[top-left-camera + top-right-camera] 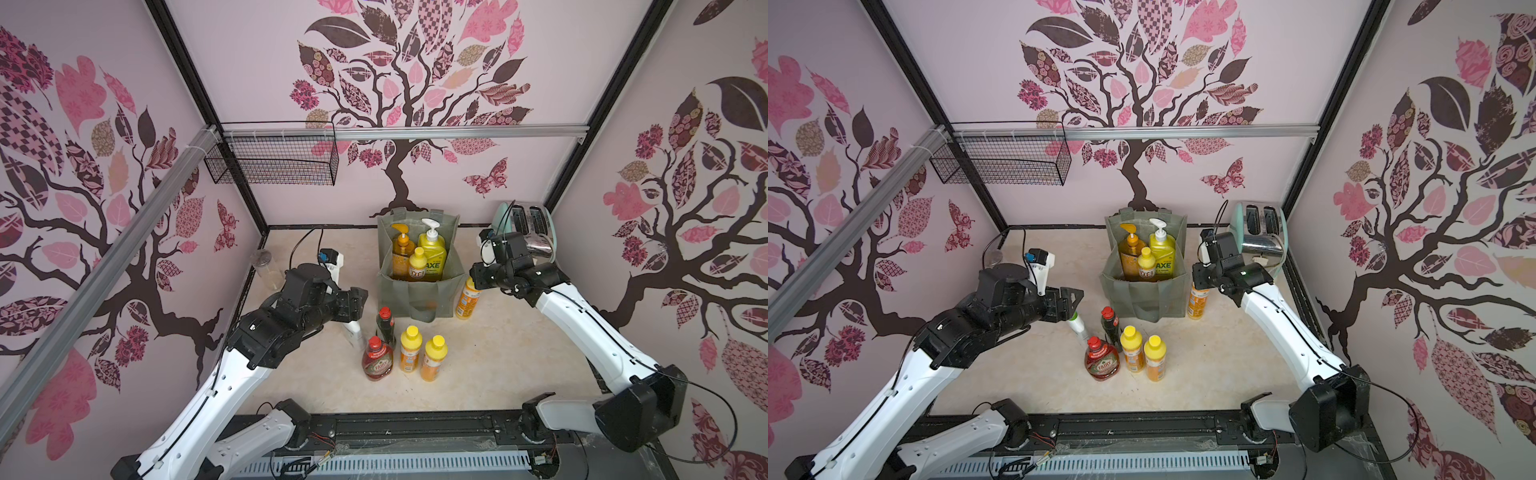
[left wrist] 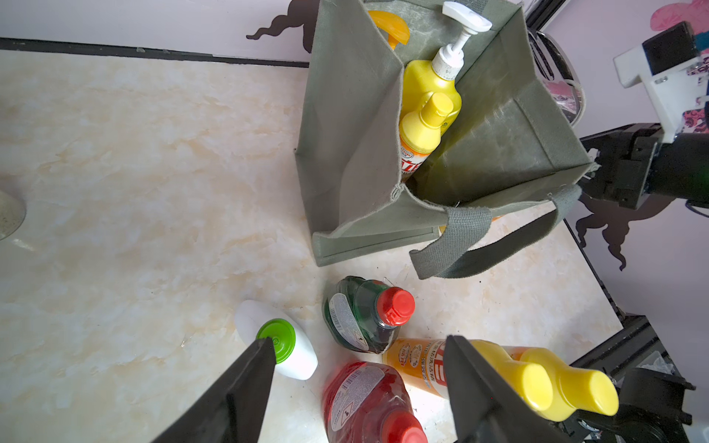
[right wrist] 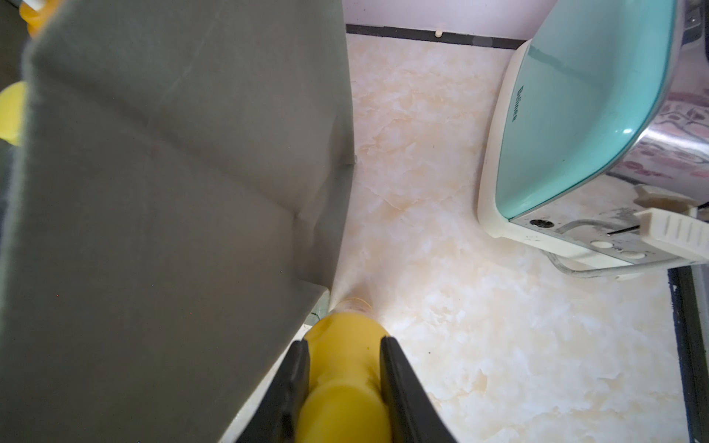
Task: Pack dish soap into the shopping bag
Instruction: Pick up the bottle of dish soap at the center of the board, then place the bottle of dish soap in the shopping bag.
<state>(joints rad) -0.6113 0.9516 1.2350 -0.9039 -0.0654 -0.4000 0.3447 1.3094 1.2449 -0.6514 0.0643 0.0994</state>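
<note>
Orange bottle [image 3: 343, 345] beside shopping bag [image 3: 172, 172]: right fingers [image 3: 295, 383] pinch it from above; left fingers [image 2: 238, 391] spread.

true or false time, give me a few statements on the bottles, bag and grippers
1. The shopping bag holds three bottles. True.
2. The red Fairy bottle is in the bag. False: it stands on the table in front of it.
3. The left gripper is open and empty. True.
4. The right gripper grips the white green-capped bottle. False: it clamps a small orange bottle beside the bag.
</note>
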